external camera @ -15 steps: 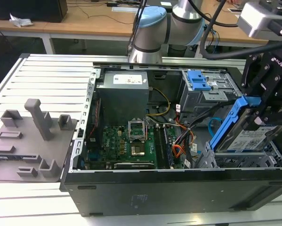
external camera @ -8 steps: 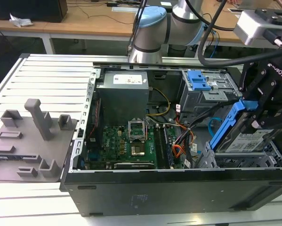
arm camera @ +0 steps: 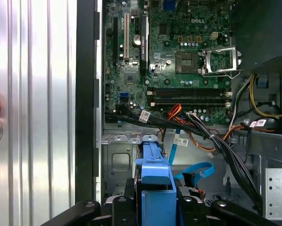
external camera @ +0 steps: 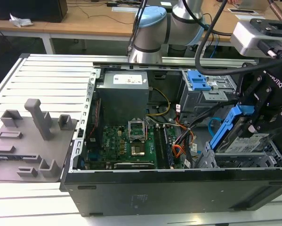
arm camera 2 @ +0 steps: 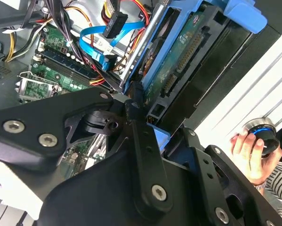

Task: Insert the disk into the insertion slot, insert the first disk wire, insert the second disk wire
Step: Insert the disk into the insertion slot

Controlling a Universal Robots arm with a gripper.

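Exterior view: open black tower PC case (external camera: pixel 145 188) lies on the slatted aluminium bench (external camera: pixel 51 80), with a grey moulded fixture plate (external camera: pixel 23 141) at the bench edge on the exterior view's left. The black two-finger gripper (external camera: pixel 253 123) is closed on the flat silver disk with white label in its bright blue plastic caddy (external camera: pixel 248 141). The disk is tilted, high end up in the gripper. Its low end is at the mouth of the boxy grey perforated sheet-metal insertion slot (external camera: pixel 207 159), in the case's near corner on the exterior view's right. Can't tell how far in it is. The thin flat light-blue cable loop (external camera: pixel 215 126) hangs just beside the caddy.

Second wrist view: gripper (arm camera 2: pixel 160 134) linkage is drawn in, pinching the caddy. The disk (arm camera 2: pixel 188 52) shows its green circuit-board underside. The cable (arm camera 2: pixel 96 35) ends in a small dark plug (arm camera 2: pixel 116 21), loose above the bare metal case floor. A person's hand (arm camera 2: pixel 249 153) is on a round black knob with a blue ring (arm camera 2: pixel 263 134).

First wrist view: the caddy's end (arm camera: pixel 155 176) sits between the black fingers (arm camera: pixel 119 207), with the cable (arm camera: pixel 199 169) beside it.
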